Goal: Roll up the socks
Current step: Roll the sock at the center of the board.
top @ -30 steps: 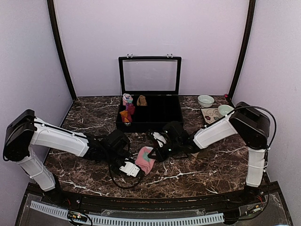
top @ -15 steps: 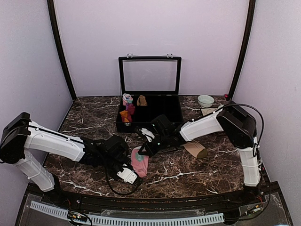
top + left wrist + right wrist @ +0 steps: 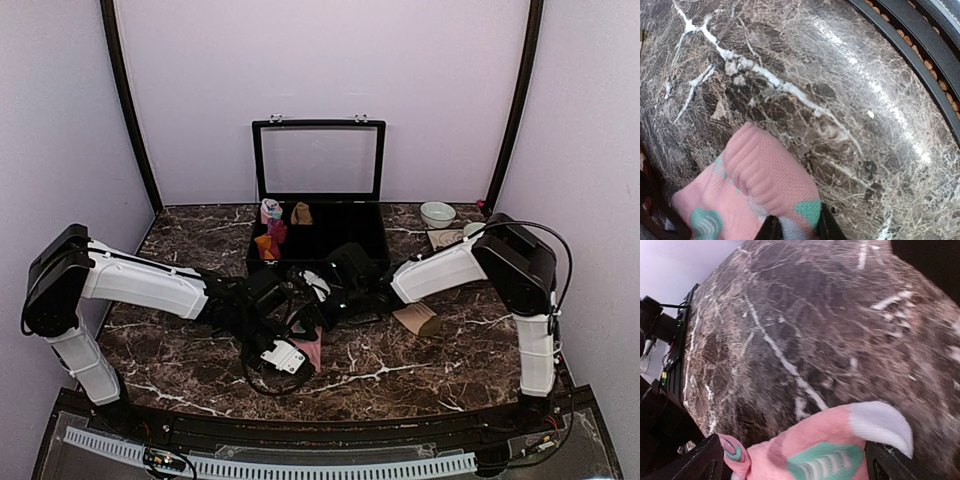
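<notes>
Top external view: both arms meet over the pink sock (image 3: 306, 343), which lies on the marble table (image 3: 440, 365) just in front of the open black case (image 3: 320, 240), partly hidden under the wrists. A tan sock roll (image 3: 418, 318) rests in front of the case and off to its right, well apart from the pink one. Small sock bundles (image 3: 270, 232) sit in the case's left compartments.

From the left wrist camera, the left gripper (image 3: 800, 229) is pinched tight on a mint-and-white patterned edge of the sock, with the ribbed pink fabric bunched just ahead of it. From the right wrist camera, the right gripper (image 3: 795, 462) stands with its jaws spread wide, one finger on each side of the sock and its white tip (image 3: 882, 430) just inside the far finger. It holds nothing.

The step in hand appears to be taking a second hold so the sock can be rolled. To do it well, the left pinch should likely stay put as an anchor. The right jaws should close squarely across the full width, not only on the white tip. The fabric would then want turning over in small, snug wraps, kept low to the marble so it neither slackens nor slides toward the case.
</notes>
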`<action>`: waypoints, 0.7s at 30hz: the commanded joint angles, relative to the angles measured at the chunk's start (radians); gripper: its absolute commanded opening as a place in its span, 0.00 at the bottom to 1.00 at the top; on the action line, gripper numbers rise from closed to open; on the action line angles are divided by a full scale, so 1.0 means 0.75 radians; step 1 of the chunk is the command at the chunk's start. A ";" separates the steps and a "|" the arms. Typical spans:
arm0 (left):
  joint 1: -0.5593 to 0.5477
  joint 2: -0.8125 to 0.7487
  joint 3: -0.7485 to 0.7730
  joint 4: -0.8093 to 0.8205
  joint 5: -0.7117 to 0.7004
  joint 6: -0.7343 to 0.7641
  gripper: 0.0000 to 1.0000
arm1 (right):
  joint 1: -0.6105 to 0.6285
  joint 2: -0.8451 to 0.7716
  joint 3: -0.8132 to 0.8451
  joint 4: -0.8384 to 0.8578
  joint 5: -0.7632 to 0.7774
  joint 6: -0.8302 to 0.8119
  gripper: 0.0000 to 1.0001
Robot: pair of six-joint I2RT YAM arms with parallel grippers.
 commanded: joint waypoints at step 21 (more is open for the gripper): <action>0.048 0.387 0.265 -0.569 0.413 -0.199 0.15 | -0.054 -0.909 -0.924 0.275 0.507 0.086 0.99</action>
